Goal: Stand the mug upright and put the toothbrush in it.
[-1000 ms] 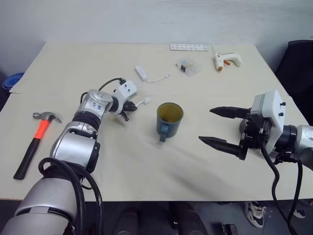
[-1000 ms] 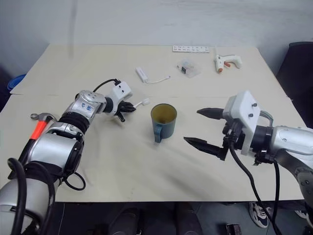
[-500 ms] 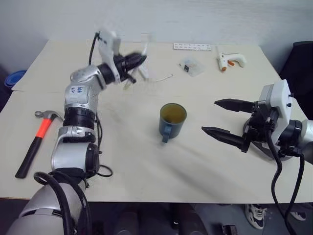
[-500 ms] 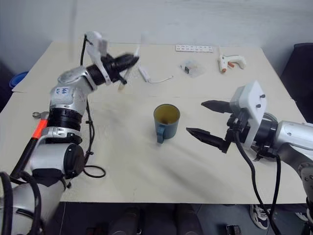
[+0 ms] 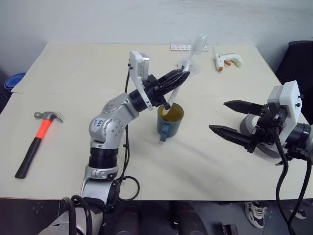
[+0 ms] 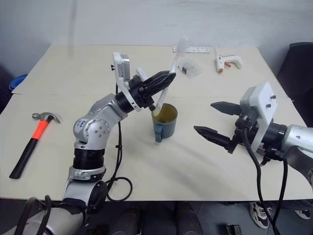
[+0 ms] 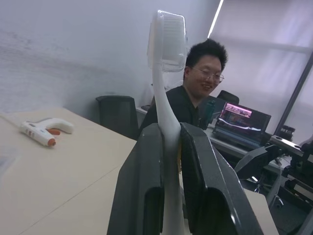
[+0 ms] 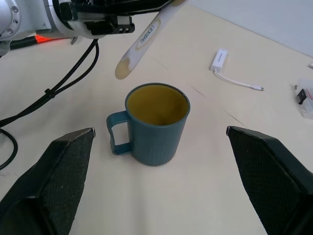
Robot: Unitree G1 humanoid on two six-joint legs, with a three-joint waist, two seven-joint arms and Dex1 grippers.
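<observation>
The dark teal mug [image 5: 169, 120] stands upright near the table's middle, its yellowish inside showing and its handle toward me. My left gripper [image 5: 185, 76] is shut on the white toothbrush [image 5: 191, 53] above and just behind the mug. The brush is tilted, with its bristled head [image 7: 167, 39] up. Its handle end [image 8: 125, 70] hangs close above the mug's rim. To the right of the mug, my right gripper [image 5: 218, 116] stands open and holds nothing. Its fingers [image 8: 73, 147] point at the mug.
A red-and-black hammer [image 5: 36, 142] lies at the left edge. At the back are a white adapter with cable [image 8: 220, 59], a small clear bag [image 6: 190, 67], a white strip [image 6: 195, 49] and a glue gun [image 5: 226, 59]. A seated person [image 7: 195, 98] is beyond the table.
My left arm lifted the toothbrush from the table left of the mug and swung it up and right to just above the mug. The right gripper stayed about where it was.
</observation>
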